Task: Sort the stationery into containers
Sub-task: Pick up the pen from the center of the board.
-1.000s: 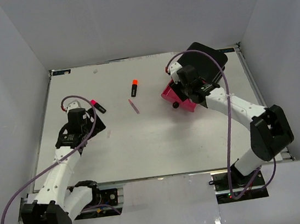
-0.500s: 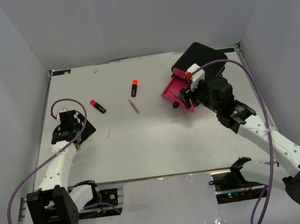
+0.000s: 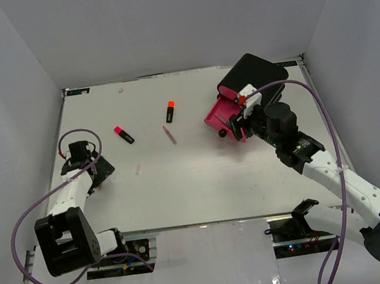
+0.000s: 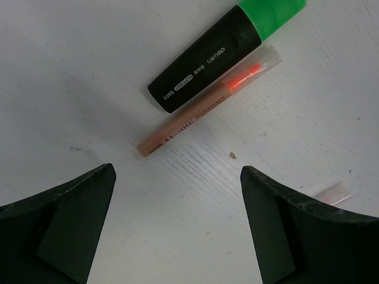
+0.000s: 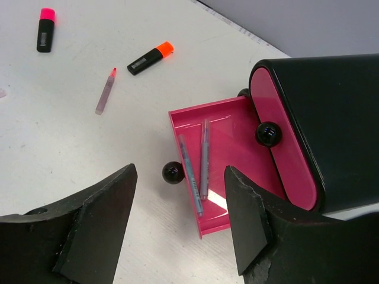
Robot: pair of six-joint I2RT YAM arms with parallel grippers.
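Left fingers (image 4: pixel 65 219) apart, hovering over green highlighter (image 4: pixel 219 53) and orange pen (image 4: pixel 207 104), which lie touching on bench (image 4: pixel 89 71). Both look light, rigid, smooth. The thin pen likely rolls. Judgement: pinch highlighter across mid-barrel. Right fingers (image 5: pixel 89 225) apart above open drawer (image 5: pixel 237 148) holding two pens (image 5: pixel 204 157).

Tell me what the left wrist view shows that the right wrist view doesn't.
Only left wrist: a green-capped highlighter with a thin orange pen lying alongside it. Only right wrist: the black box, its open pink drawer holding two pens, plus a pink-capped highlighter, an orange-capped highlighter and a thin pink pen on the table. Both: white table, open empty jaws.
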